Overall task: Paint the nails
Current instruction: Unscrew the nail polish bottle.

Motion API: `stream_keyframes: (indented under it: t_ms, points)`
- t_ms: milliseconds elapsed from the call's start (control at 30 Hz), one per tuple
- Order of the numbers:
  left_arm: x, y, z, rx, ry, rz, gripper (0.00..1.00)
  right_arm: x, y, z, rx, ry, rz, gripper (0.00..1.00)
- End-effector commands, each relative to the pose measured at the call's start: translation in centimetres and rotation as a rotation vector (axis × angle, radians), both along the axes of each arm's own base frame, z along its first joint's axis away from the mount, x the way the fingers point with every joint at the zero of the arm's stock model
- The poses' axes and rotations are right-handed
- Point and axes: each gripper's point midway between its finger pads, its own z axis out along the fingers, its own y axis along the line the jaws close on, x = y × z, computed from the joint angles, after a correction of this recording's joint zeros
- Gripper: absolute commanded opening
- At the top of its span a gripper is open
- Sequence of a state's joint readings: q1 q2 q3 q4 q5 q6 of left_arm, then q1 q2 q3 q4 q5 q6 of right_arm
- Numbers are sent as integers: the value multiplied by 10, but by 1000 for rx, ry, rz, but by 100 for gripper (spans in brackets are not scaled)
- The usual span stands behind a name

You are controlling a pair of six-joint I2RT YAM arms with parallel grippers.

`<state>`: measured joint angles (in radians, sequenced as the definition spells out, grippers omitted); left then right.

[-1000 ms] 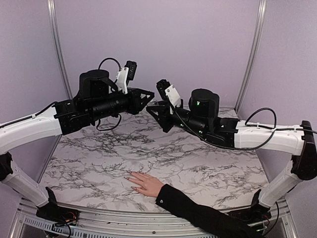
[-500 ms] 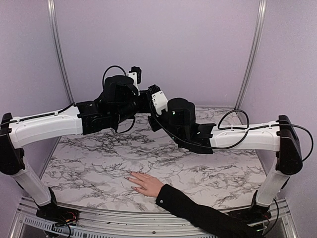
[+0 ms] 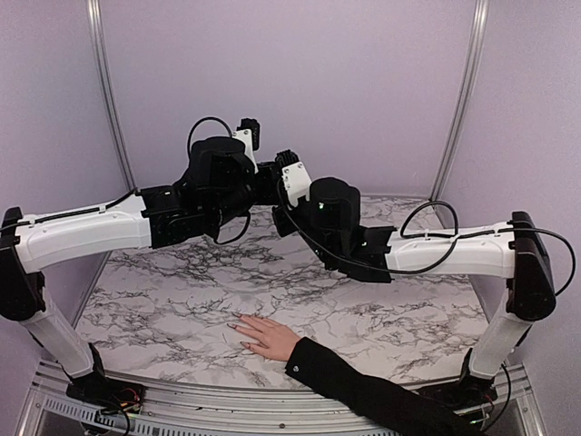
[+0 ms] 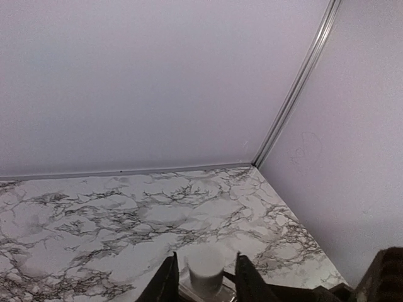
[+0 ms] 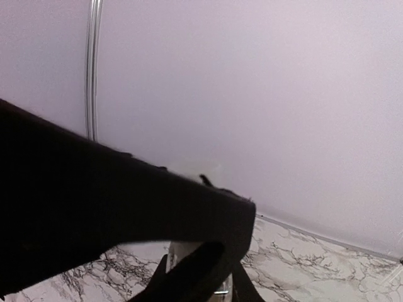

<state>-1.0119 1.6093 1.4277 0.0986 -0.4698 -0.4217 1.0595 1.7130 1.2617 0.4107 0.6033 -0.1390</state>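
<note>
Now | left hand (image 4: pixel 203 283): grip cannot tell | right hand (image 5: pixel 201 280): clenched | nails (image 3: pixel 234 318): well apart from both

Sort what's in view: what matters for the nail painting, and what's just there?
Job:
- hand
- nails
- white-capped bottle, held up off the table

Just there:
- marble table
- purple walls
- metal posts
</note>
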Motion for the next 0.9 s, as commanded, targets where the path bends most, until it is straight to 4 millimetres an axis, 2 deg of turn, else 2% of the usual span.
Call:
stream_keyframes:
  t_ms: [0,133,267,433,567,667,867]
  points:
    - [-24,-3,32,-18,-57,-104,46,-2,-8,28,80,2,53,0]
    - [-32,11,57,-54,-96,-237,66,-9,-6,26,93,61,188,0]
    - [-53,29,69,-65,-147,-432,77,-31,-7,34,116,94,394,0]
    - [-90,49,78,-79,-218,-689,79,-87,-7,63,190,104,794,0]
    - [-131,53,88,-91,-297,-909,78,-129,-5,83,185,94,1022,0]
    - [-154,52,101,-121,-333,-1036,77,-151,-4,90,181,124,1149,0]
    - [-173,38,123,-168,-357,-1174,75,-181,-6,105,237,193,1338,0]
